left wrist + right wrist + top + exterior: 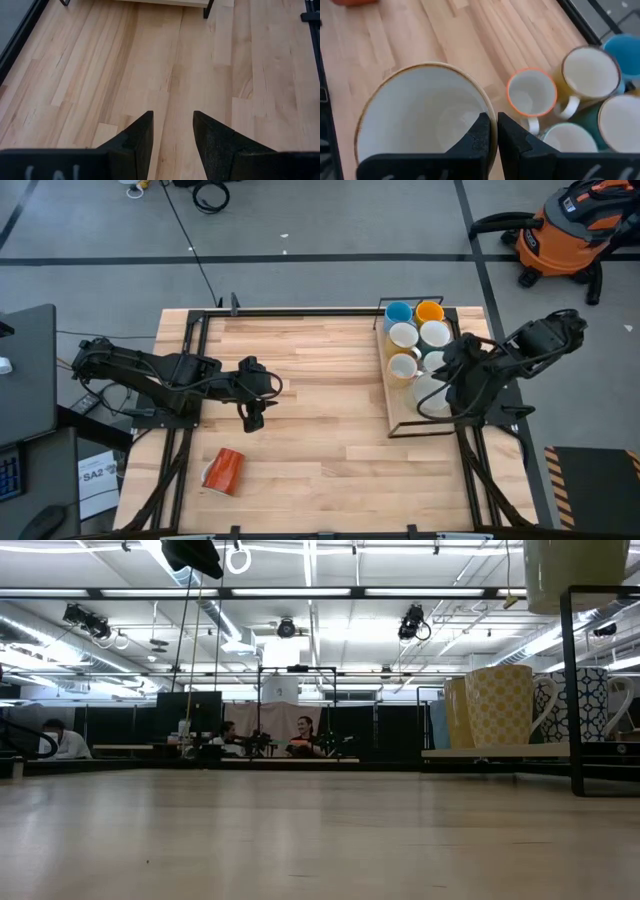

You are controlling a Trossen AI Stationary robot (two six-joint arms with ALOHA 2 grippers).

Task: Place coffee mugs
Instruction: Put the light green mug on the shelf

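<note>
The red-orange mug is lying on its side near the front left of the wooden surface, well apart from everything else. Being glazed ceramic, it is probably stiff, slick and breakable, and lying down like this it may roll if nudged; a pinch over the rim wall looks like the surest hold.

Near the middle left, the left hand is hovering over bare wood with its fingers spread and nothing between them.

At the right, the other mugs are sitting on a tray: a light blue one, an orange-yellow one and others with white insides, packed close together. The right hand is pinching the rim wall of a large cream mug, one finger inside and one outside. From the low view, that mug seems to be hanging above the tray.

The right arm is covering part of the tray, so the full count of mugs is hard to make out, and no view is showing the held mug's handle.
</note>
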